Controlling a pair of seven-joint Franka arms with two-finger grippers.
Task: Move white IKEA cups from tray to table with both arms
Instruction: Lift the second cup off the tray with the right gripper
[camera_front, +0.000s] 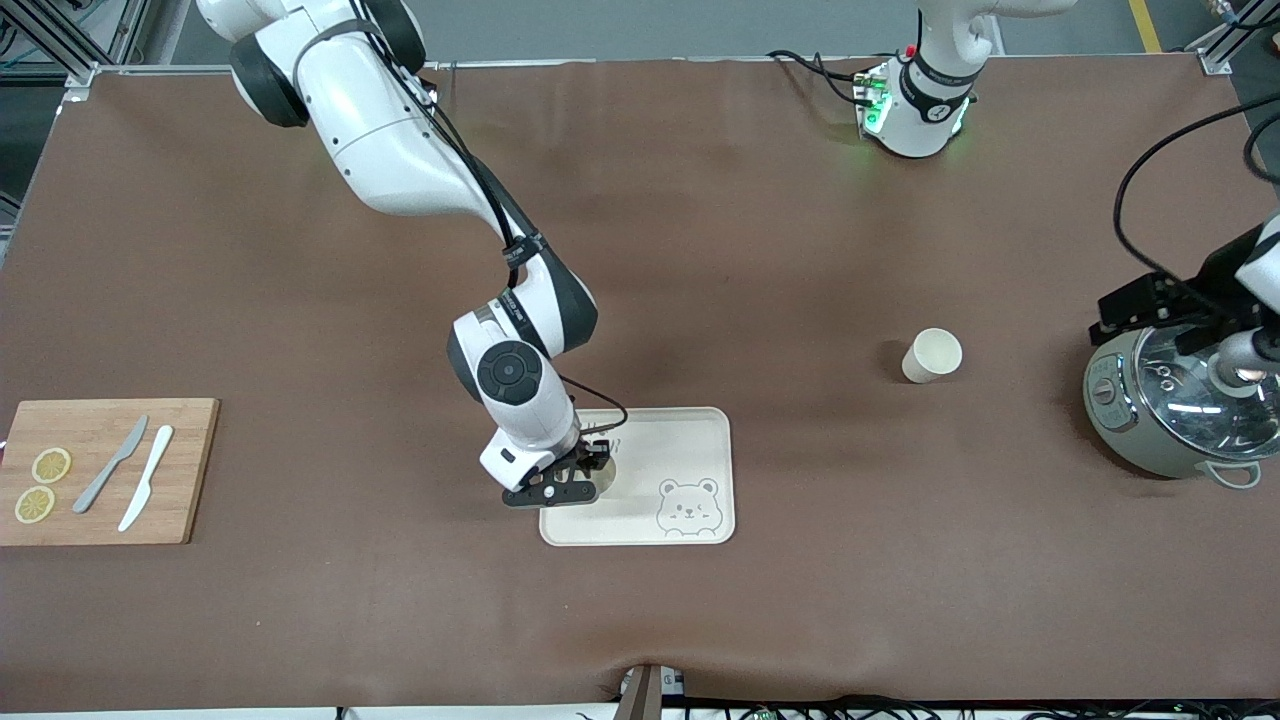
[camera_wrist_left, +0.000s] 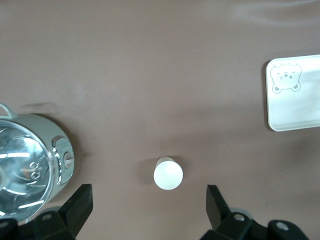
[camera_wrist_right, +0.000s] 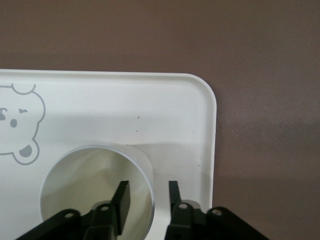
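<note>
White cup (camera_wrist_right: 95, 185) half-hidden under right tool (camera_wrist_right: 147, 197)

The table (camera_front: 300, 300) cover is plain brown. Both cups (camera_front: 932, 355) (camera_wrist_right: 95, 192) are cream-white and unpatterned. The cream tray (camera_front: 700, 430) bears a grey outline bear face (camera_front: 688, 506). The cutting board (camera_front: 190, 470) is light wood and carries two yellow lemon slices (camera_front: 51, 465), one grey knife (camera_front: 110, 465) and one white knife (camera_front: 146, 491). The cooker (camera_front: 1120, 420) is grey-green with a clear glass lid.

Brown tabletop (camera_front: 700, 250): bear tray (camera_front: 690, 440) at 6 o'clock, cutting board (camera_front: 190, 470) at 9, cup (camera_front: 931, 356) and cooker (camera_front: 1120, 420) at 3.
</note>
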